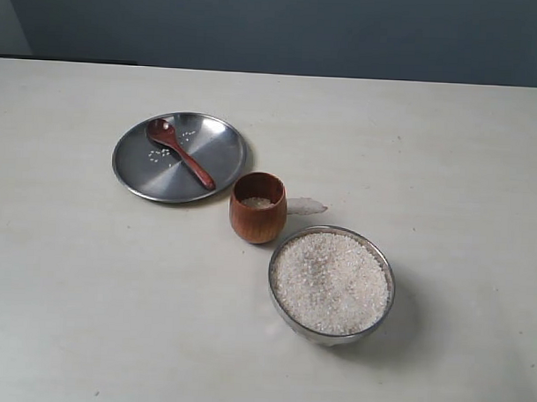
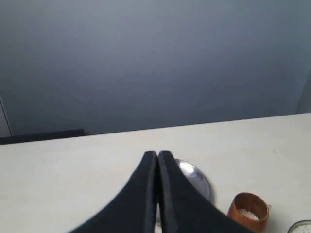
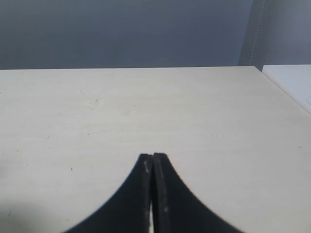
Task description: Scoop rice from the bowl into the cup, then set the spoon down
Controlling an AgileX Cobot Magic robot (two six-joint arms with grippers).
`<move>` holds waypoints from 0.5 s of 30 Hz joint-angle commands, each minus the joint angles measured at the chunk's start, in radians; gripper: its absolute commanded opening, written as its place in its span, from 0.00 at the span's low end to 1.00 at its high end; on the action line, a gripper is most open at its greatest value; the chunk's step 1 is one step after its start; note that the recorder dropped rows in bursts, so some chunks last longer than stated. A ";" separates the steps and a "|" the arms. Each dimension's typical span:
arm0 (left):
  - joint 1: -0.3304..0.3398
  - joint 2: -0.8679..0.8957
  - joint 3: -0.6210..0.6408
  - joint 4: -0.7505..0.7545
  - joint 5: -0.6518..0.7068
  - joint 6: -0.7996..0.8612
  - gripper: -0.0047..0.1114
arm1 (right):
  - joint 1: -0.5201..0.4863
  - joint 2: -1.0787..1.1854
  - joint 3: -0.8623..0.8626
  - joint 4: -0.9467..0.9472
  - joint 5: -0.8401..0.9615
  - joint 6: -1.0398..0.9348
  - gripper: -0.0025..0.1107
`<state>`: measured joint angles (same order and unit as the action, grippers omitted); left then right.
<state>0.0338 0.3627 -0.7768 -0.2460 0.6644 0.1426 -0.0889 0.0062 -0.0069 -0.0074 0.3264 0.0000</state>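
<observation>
The left gripper (image 2: 158, 156) is clenched, its two dark fingers pressed flat together with nothing between them, and it hangs above the desk (image 2: 58, 174). Just past its tips part of the steel plate (image 2: 197, 179) shows, and to the right of that stands the cup (image 2: 249, 209). The right gripper (image 3: 152, 157) is clenched as well and empty, over the pale desk. In the exterior view the spoon (image 1: 180, 152) lies on the plate, at the far left of the group, its scoop toward the far side and its handle slanting near and right, with a few loose grains beside it. The cup stands upright just near and right of the plate, a little rice (image 1: 257, 202) in its bottom. The bowl (image 1: 332, 337) sits nearer and further right, close to the cup but apart from it, filled with rice
</observation>
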 commanded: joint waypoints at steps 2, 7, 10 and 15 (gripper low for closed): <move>0.004 -0.130 -0.008 0.109 -0.018 0.000 0.04 | 0.002 -0.006 0.007 -0.001 -0.008 0.000 0.02; 0.004 -0.218 0.067 0.234 -0.034 0.000 0.04 | 0.002 -0.006 0.007 -0.001 -0.005 0.000 0.02; 0.004 -0.252 0.160 0.246 -0.105 0.000 0.04 | 0.002 -0.006 0.007 -0.001 -0.005 0.000 0.02; 0.004 -0.286 0.346 0.237 -0.212 0.000 0.04 | 0.002 -0.006 0.007 -0.001 -0.005 0.000 0.02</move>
<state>0.0338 0.0940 -0.5185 -0.0086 0.5104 0.1426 -0.0889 0.0062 -0.0069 -0.0074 0.3264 0.0000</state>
